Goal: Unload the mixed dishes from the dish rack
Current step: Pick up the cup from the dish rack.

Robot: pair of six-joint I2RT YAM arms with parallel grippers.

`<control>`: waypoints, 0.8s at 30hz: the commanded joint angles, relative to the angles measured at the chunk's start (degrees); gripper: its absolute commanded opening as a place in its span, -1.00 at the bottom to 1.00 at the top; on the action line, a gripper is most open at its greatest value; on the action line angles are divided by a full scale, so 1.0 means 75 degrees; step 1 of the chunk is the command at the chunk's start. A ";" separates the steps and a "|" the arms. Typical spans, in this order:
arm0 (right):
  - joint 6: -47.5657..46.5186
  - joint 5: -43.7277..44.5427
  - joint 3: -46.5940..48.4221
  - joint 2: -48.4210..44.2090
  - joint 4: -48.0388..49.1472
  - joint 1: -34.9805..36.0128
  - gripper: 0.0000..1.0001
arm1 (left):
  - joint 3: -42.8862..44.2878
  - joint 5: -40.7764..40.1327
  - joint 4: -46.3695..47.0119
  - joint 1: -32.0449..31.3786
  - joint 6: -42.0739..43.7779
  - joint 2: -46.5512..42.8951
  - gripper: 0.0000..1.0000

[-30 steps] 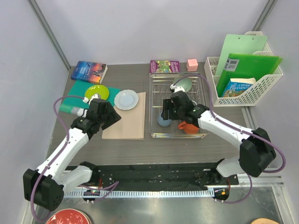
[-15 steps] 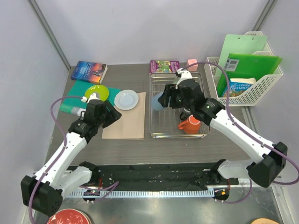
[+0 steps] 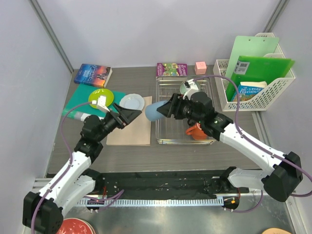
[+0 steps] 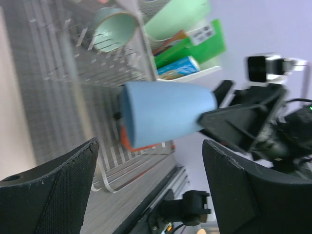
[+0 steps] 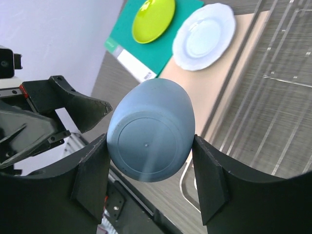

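My right gripper (image 3: 165, 110) is shut on the light blue cup (image 3: 154, 111), holding it sideways in the air over the left edge of the dish rack (image 3: 209, 105). In the right wrist view the cup (image 5: 151, 129) is clamped between both pads, its base facing the camera. My left gripper (image 3: 131, 116) is open and points at the cup from the left; the cup (image 4: 165, 114) floats just beyond its fingertips, untouched. An orange mug (image 3: 196, 130) and a sage-green bowl (image 3: 188, 87) are in the rack. The lime-green plate (image 3: 101, 97) and white plate (image 3: 131, 103) lie left of it.
A tan board (image 3: 130, 127) lies under the white plate and a teal book (image 3: 78, 105) under the lime plate. Books (image 3: 92, 74) and a pink cube (image 3: 200, 67) line the back. A white file basket (image 3: 263, 95) stands at the right. A red plate (image 3: 70, 227) lies off the table, front left.
My right gripper has lifted the blue cup out of the rack and carried it left, tipping it sideways. My left gripper swung up toward it and opened wider.
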 commanded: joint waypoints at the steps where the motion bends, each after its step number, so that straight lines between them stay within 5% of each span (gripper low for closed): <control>1: 0.0696 -0.0647 0.0006 0.0125 0.1523 0.0053 -0.98 | 0.0003 0.0759 0.1928 -0.0019 -0.0534 0.0116 0.72; 16: 0.1236 -0.1631 -0.0041 0.0770 0.2601 0.0240 -0.98 | -0.0207 0.0865 0.2397 -0.0019 -0.0722 0.0468 0.60; 24: 0.0978 -0.1340 -0.0123 0.0735 0.2168 0.0275 -0.95 | -0.0149 0.0958 0.2502 -0.0019 -0.0745 0.0491 -0.72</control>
